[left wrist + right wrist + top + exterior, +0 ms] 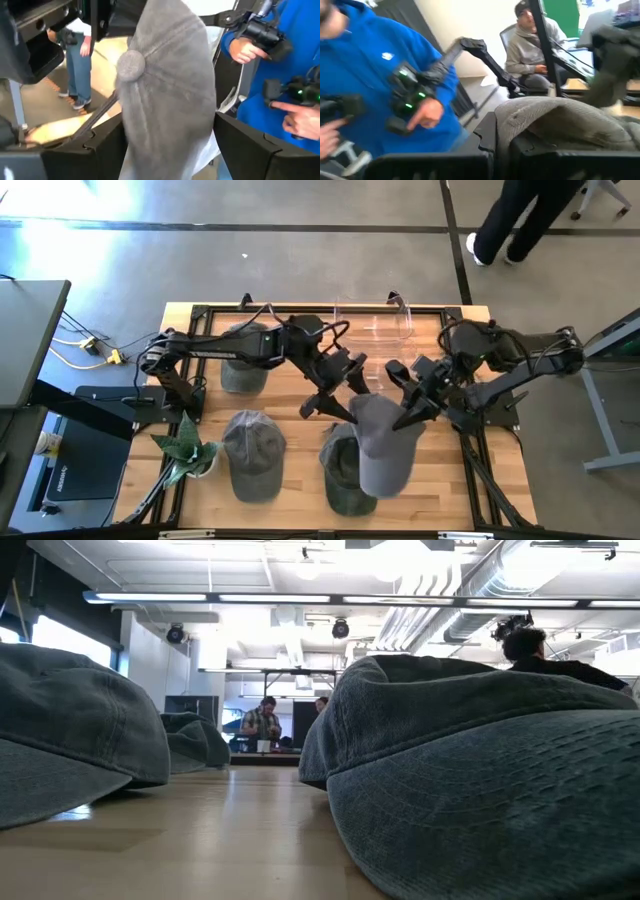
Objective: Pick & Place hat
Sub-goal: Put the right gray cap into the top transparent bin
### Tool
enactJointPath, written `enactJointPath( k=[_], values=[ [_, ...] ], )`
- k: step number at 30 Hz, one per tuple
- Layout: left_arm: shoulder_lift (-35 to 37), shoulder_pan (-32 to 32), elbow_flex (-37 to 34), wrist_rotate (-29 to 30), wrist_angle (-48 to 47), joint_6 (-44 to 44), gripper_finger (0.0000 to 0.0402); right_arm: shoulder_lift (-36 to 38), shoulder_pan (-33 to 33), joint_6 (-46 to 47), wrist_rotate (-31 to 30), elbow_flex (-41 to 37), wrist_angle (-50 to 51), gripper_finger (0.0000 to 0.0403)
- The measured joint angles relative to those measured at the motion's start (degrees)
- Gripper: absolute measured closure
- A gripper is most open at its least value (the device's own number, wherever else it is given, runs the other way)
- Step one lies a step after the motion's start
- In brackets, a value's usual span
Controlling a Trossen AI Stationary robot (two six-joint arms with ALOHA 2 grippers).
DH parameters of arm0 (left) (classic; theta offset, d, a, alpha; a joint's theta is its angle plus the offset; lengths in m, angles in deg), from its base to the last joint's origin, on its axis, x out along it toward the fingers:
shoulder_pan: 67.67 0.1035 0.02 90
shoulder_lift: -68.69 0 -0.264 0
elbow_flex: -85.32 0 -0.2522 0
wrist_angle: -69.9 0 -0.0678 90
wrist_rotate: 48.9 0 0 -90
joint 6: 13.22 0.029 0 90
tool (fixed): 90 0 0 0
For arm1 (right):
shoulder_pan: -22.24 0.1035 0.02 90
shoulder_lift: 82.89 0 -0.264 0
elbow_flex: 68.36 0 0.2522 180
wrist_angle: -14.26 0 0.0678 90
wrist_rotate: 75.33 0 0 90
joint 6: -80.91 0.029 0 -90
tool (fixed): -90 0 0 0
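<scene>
Right hand (408,418) clamps the raised grey hat (385,445); left hand (340,395) gapes beside it, empty.

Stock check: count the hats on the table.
4: one at the back left, one front left, one front centre, one held up by the right hand. Others may be hidden.

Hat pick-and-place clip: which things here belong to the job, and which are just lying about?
Job: grey hat held up by the right gripper; left gripper, open beside it; clear bin.
Lying about: three other hats on the table; plant.
</scene>
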Motion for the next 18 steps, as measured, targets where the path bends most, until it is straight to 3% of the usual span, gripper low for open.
enactJointPath(
  k=[6, 11, 18],
  values=[
    [-1.8, -0.1, 0.1, -3.3, 6.8, -0.1, 0.0126, 0.0, 0.0, 2.2, 1.0, 0.8, 0.9, 0.0401],
    [-3.1, 0.4, -0.3, -5.9, 6.4, -3.1, 0.0126, -1.9, 0.0, 6.0, 3.3, 0.8, 0.4, 0.0401],
    [-5.7, 0.7, -0.1, -19.2, 9.3, -6.8, 0.0126, -5.0, -0.6, 10.9, 6.8, 0.7, 3.5, 0.0401]
  ],
)
